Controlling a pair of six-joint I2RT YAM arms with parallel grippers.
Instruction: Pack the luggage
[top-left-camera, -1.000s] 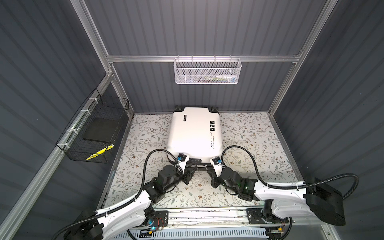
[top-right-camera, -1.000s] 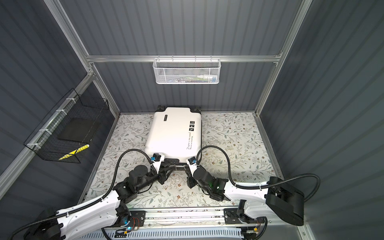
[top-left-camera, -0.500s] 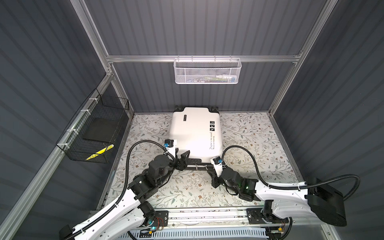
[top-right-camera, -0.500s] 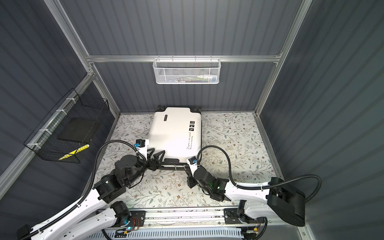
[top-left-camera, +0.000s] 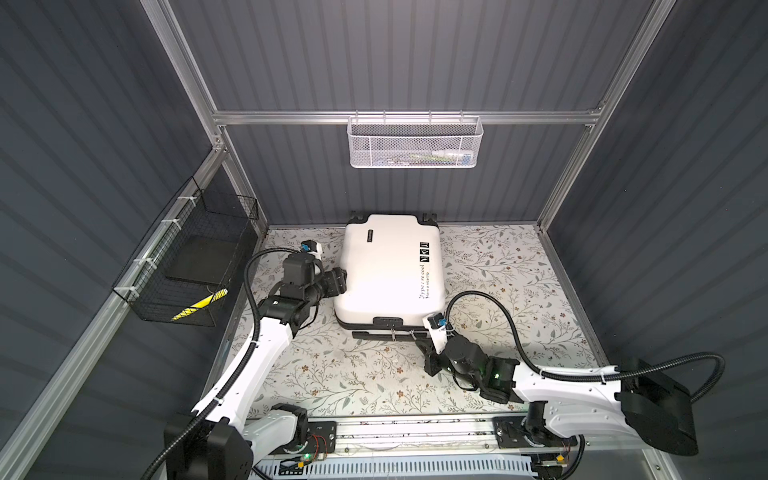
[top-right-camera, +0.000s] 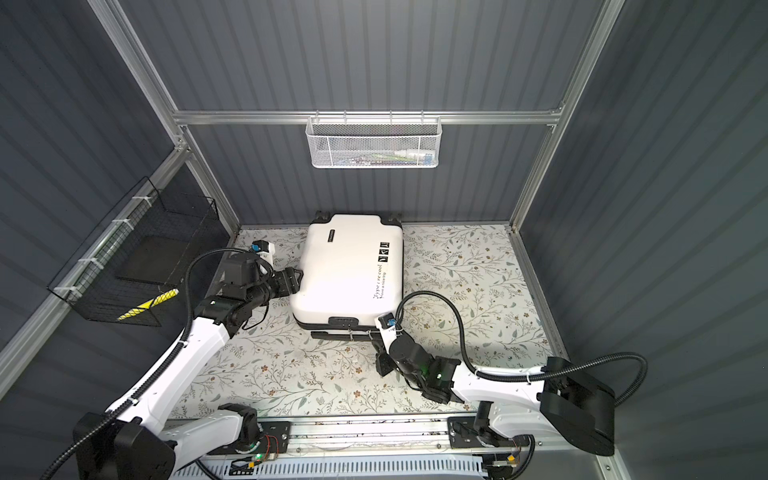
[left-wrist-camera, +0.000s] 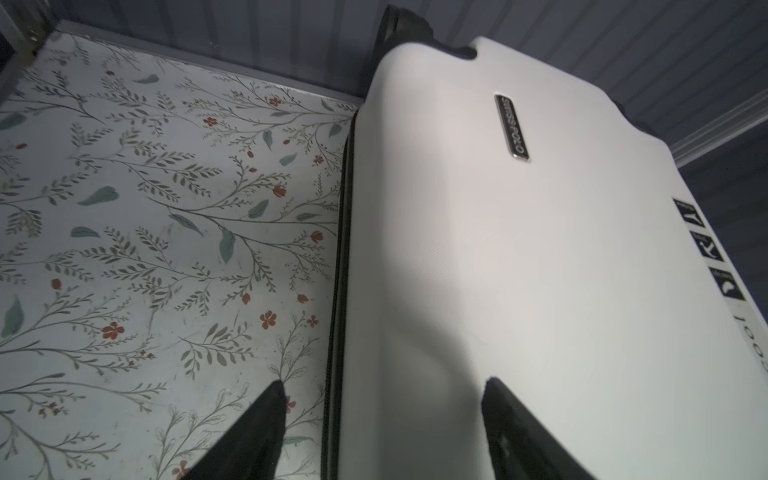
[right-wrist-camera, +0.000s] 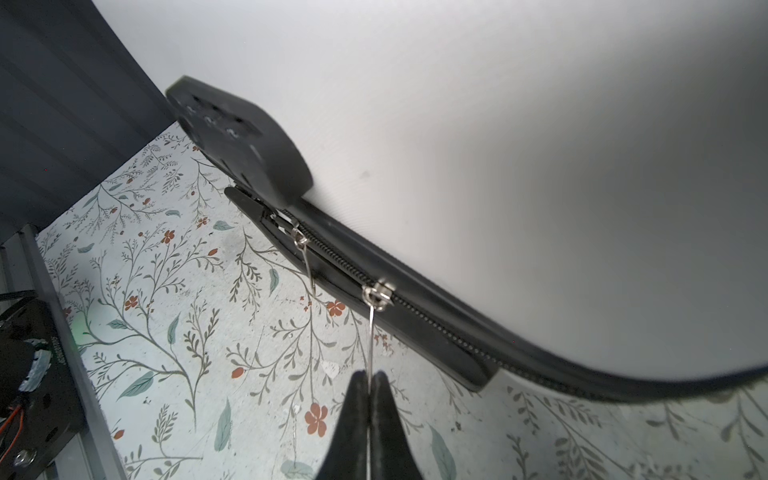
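Broad bare floor (top-left-camera: 519, 282) right of the luggage (top-left-camera: 386, 266); narrower strip on its left, by the wire basket (top-left-camera: 187, 266).

Luggage (top-left-camera: 386, 266): white shell, black script text (top-left-camera: 424, 283), small black logos (top-left-camera: 424, 251), dark badge (left-wrist-camera: 511, 126) with silver lettering. Zipper (right-wrist-camera: 415, 309) black, zipper pull (right-wrist-camera: 376, 293) silver, wheels (top-left-camera: 355, 217) black. Bench (top-left-camera: 498, 266): pale, grey-green leaf sprigs, small red-brown flowers. Walls (top-left-camera: 415, 62) dark grey, ribbed; frame (top-left-camera: 291, 117) silver. Mesh basket (top-left-camera: 415, 143) white. Wire basket (top-left-camera: 187, 249) black, holds a black slab (top-left-camera: 199, 262) and a yellow/black striped piece (top-left-camera: 199, 304). Arms (top-left-camera: 266, 345) white, black joints and cables.
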